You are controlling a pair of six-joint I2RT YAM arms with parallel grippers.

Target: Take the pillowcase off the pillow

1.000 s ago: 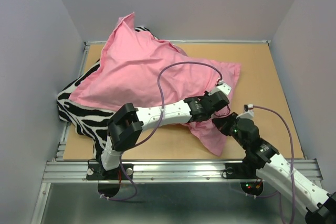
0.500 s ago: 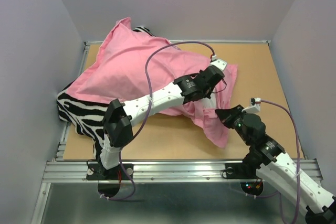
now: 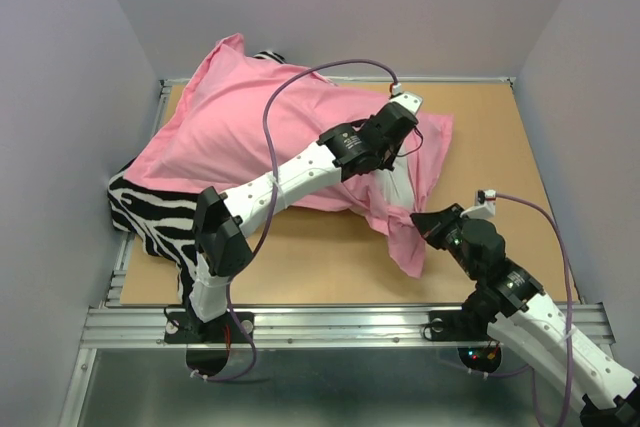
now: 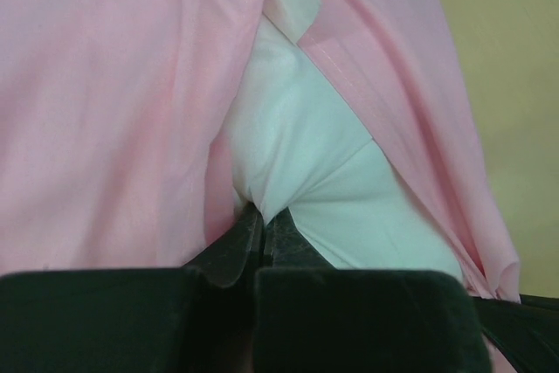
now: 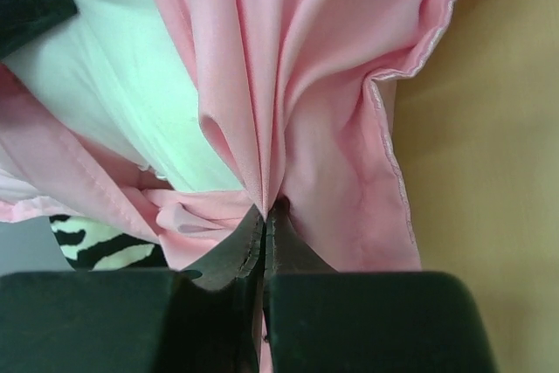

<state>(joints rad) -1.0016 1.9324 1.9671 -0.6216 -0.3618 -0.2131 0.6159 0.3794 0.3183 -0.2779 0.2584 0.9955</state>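
The pink fabric pillowcase (image 3: 250, 137) sprawls across the back left of the brown fibreboard table (image 3: 510, 147), bulging with the plump white rectangular pillow (image 3: 402, 185) inside it. Its left side rides up on a black-and-white zebra-striped pillow (image 3: 150, 212). At the open right end, white peeks out between the pink flaps. The left gripper (image 4: 262, 220) is reached right into that opening, jaws pressed together on a pinch of the white pillow, with pink cloth draped just beside it on the left. Over to the right gripper (image 5: 265, 214): jaws tight together on a gathered bunch of pink pillowcase near the hemmed edge, with folds fanning up from the tips. From above, that pinched flap trails down toward the near edge of the table, apart from the left gripper's hold.
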